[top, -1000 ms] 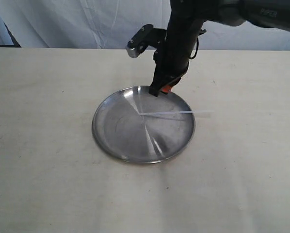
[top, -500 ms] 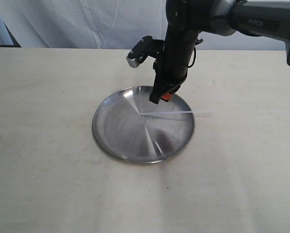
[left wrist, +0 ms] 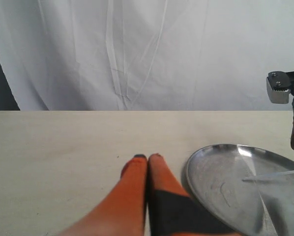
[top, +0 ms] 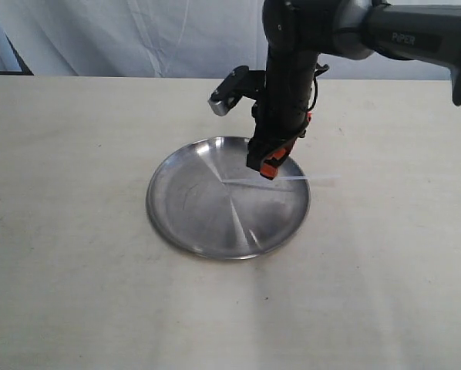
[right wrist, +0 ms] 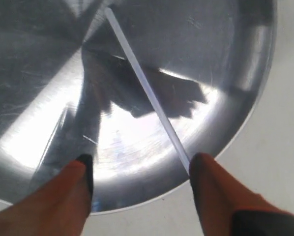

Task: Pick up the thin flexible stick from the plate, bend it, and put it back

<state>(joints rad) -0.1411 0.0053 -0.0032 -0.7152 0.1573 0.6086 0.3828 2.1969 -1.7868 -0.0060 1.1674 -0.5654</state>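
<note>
The round steel plate (top: 192, 208) lies mid-table. Across its right half rests the thin whitish stick (top: 292, 179), one end near the plate's centre, the other poking out past the right rim. My right gripper (top: 266, 166) hangs open just above the stick, near the plate's far-right part. In the right wrist view the stick (right wrist: 147, 88) runs over the plate (right wrist: 34, 64) and passes under one orange finger (right wrist: 211, 191), while the right gripper (right wrist: 139, 169) holds nothing. My left gripper (left wrist: 148, 158) is held well above the table, shut and empty, beside the plate (left wrist: 220, 182); the stick (left wrist: 275, 174) shows there too.
A pale tabletop (top: 68, 231) surrounds the plate, with a white cloth backdrop (top: 138, 38) behind. The right arm (top: 292, 54) comes in from the upper right, its wrist camera (top: 227, 96) jutting left above the plate's far rim.
The right gripper has moved toward the viewer and slightly right, from the plate's far rim to just above the stick. Plate and stick have not moved.
</note>
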